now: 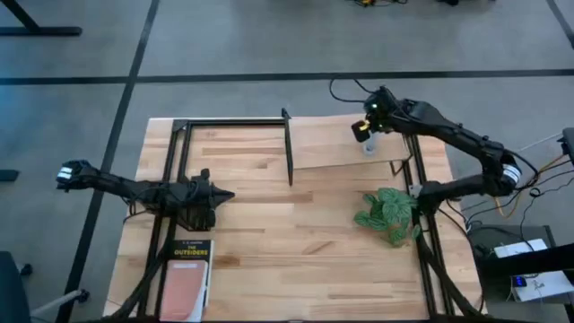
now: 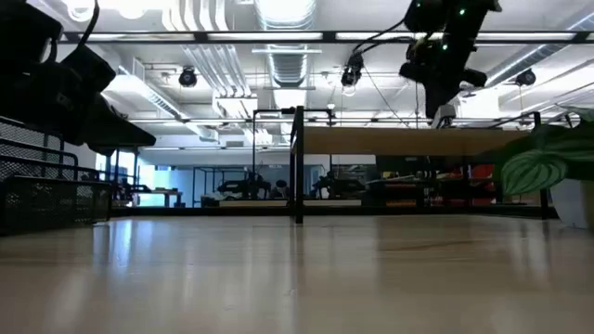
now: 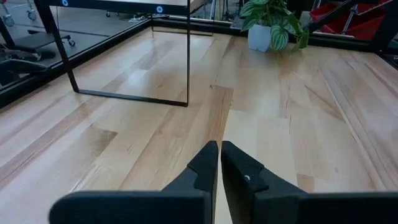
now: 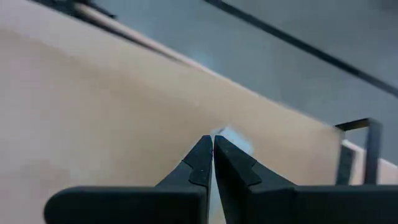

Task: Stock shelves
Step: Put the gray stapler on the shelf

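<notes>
The shelf sits right under the right gripper, whose fingers are pinched together. The left gripper, also closed, waits far from the shelf.

I read one text only: "THE OUTSIDERS" on the book cover, lying on the bench near its front left corner. Nothing else I can read.

Left hand closed above tabletop; shelf legs, potted plant beyond.
</notes>
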Robot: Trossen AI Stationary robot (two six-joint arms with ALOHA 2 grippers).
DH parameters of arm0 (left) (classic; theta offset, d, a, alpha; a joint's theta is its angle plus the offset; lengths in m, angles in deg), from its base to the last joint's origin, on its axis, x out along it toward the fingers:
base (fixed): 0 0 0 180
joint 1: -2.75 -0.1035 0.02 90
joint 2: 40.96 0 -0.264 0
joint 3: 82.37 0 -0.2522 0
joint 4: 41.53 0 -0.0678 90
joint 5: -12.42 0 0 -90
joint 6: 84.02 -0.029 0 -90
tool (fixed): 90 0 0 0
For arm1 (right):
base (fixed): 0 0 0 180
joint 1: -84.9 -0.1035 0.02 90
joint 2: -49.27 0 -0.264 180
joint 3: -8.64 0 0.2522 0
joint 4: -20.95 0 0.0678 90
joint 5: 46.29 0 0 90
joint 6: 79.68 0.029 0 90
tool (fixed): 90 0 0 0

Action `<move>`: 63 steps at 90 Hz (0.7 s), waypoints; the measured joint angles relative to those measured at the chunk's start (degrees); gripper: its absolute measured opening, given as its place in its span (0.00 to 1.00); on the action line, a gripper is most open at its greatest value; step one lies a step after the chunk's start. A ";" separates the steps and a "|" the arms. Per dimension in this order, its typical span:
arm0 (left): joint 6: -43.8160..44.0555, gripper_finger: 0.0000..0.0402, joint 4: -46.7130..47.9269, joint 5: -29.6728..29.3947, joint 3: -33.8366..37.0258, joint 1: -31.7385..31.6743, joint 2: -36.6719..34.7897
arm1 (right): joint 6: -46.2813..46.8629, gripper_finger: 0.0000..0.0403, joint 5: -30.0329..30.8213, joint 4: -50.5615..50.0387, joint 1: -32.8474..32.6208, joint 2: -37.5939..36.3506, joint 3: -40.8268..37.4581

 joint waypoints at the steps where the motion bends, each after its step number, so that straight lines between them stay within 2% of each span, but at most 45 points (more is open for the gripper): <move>1: 0.00 0.01 -0.01 0.00 0.00 0.01 0.00 | 0.00 0.00 -0.47 -0.07 -0.02 -0.28 0.00; 35: 0.00 0.01 -0.02 0.00 0.00 0.00 0.00 | -0.07 0.00 -13.60 -9.59 -2.26 -5.23 0.33; 50: 0.00 0.01 -0.02 0.00 0.00 0.01 0.00 | -0.02 0.00 -14.09 -16.53 -3.44 -5.24 4.20; 63: 0.00 0.01 -0.02 0.00 0.00 0.00 0.00 | -0.13 0.00 -14.22 -18.13 -3.91 -5.24 5.90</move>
